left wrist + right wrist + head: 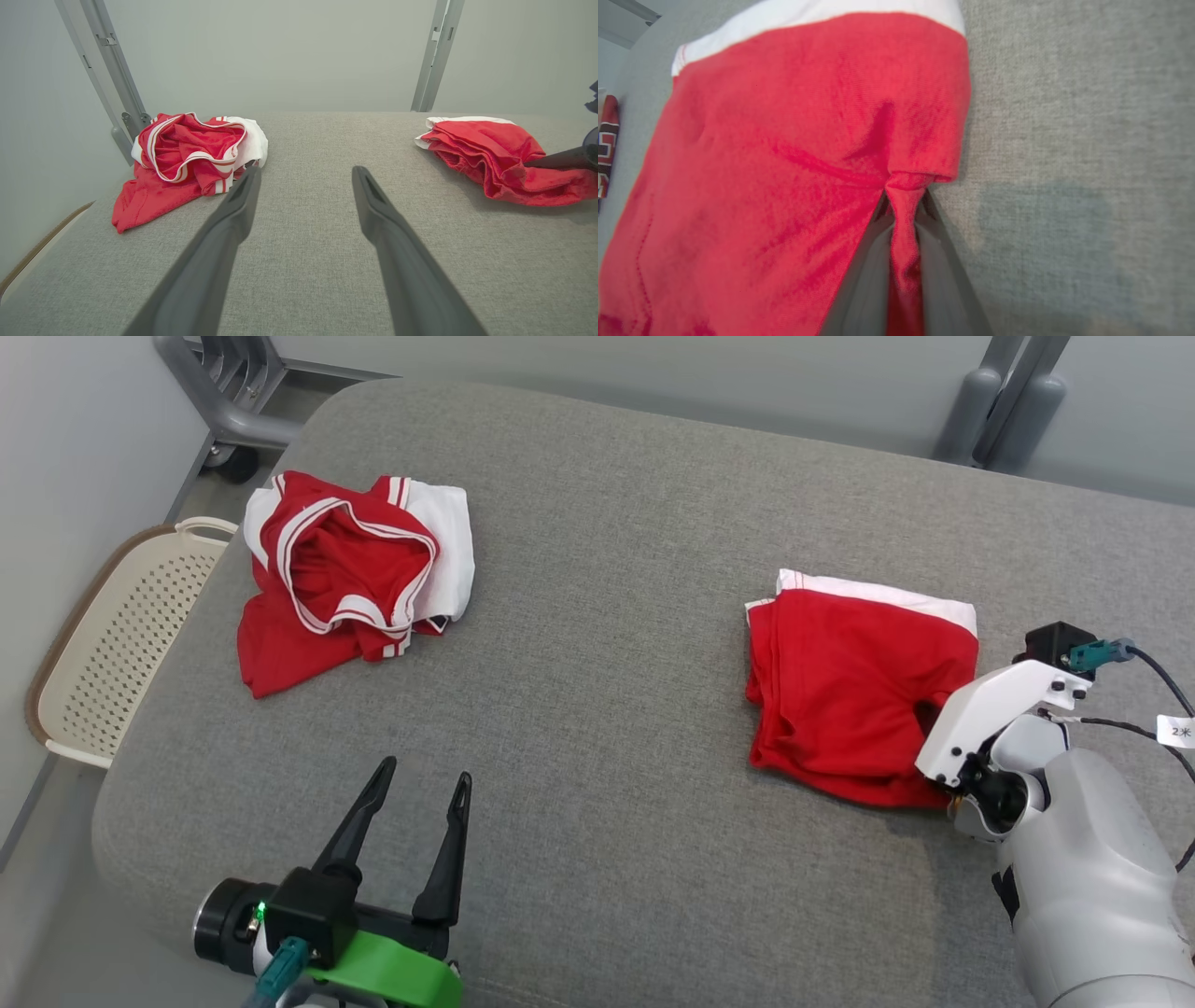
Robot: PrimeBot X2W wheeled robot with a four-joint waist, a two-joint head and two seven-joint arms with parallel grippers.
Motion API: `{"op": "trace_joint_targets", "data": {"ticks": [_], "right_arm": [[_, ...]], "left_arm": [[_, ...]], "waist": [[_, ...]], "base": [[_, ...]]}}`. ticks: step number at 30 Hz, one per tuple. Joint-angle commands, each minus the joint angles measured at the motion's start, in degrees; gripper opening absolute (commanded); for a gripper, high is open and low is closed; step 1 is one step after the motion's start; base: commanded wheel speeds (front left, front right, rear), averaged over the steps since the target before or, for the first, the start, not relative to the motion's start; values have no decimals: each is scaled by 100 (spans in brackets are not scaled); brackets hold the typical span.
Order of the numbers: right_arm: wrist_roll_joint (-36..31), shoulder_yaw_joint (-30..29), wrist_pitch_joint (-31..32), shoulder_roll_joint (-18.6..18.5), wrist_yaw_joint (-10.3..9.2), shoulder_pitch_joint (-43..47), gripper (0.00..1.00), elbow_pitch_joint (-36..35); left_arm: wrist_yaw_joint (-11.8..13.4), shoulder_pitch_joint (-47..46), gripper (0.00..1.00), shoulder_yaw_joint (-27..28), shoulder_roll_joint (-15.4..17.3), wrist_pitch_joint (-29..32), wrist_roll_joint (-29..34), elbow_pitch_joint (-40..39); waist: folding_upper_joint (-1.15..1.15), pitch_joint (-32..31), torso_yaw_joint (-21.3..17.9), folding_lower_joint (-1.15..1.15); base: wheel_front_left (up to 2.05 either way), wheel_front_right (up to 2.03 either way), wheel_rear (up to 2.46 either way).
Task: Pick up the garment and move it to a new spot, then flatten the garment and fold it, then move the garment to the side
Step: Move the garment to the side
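Two dark fingers (871,275) of the right end effector (903,196) are closed on a pinch of red cloth at the near right corner of the folded garment (854,681). The cloth is squeezed into a narrow ridge between them. I think the corner is chosen because there the layers end together, so one pinch may catch all of them and the fold may not open when it is lifted or dragged.

This garment lies on the right part of the grey padded counter (607,616), as a compact packet with a white band along its far edge. Because it is already folded, I judge that the step now is the last one, to move it to the side. The risk is that only the top layers are caught and the packet spreads.

The left end effector (426,768) hangs over the near left part of the counter with its fingers spread apart and nothing between them, well apart from both garments. It probably waits there so that it does not disturb the fold.

Farther left, a crumpled garment (345,569) in red and white lies near the counter's edge, and a pale basket (121,644) stands on the floor beside it.
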Motion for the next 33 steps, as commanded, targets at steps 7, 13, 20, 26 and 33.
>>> {"op": "trace_joint_targets", "data": {"ticks": [7, 13, 20, 26, 33], "right_arm": [[-286, 244, -103, 28, -10, -54, 0, 301], [-517, 674, 58, -12, -11, -97, 0, 48], [-592, 1389, 436, -290, -8, -95, 0, -535], [-431, 1903, 653, -772, -8, -229, 0, -1058], [-588, 1998, 595, -1634, -8, -457, 0, -1468]], "left_arm": [[-47, -87, 100, 94, -92, -21, 109, -35], [-57, -142, 100, 146, -138, -20, 196, -114], [-99, -255, 100, 172, -167, -13, 275, -226], [-189, -465, 100, 121, -124, -13, 394, -305], [-321, -804, 100, -91, -16, -11, 563, -422]], "waist": [[0, -7, -237, 0], [0, 14, -783, 0], [0, 219, -1613, 0], [0, 575, -2235, 0], [0, 1188, -2593, 0]], "base": [[0, 0, 0], [0, 0, 0], [0, 0, 0], [0, 0, 0], [0, 0, 0]]}}
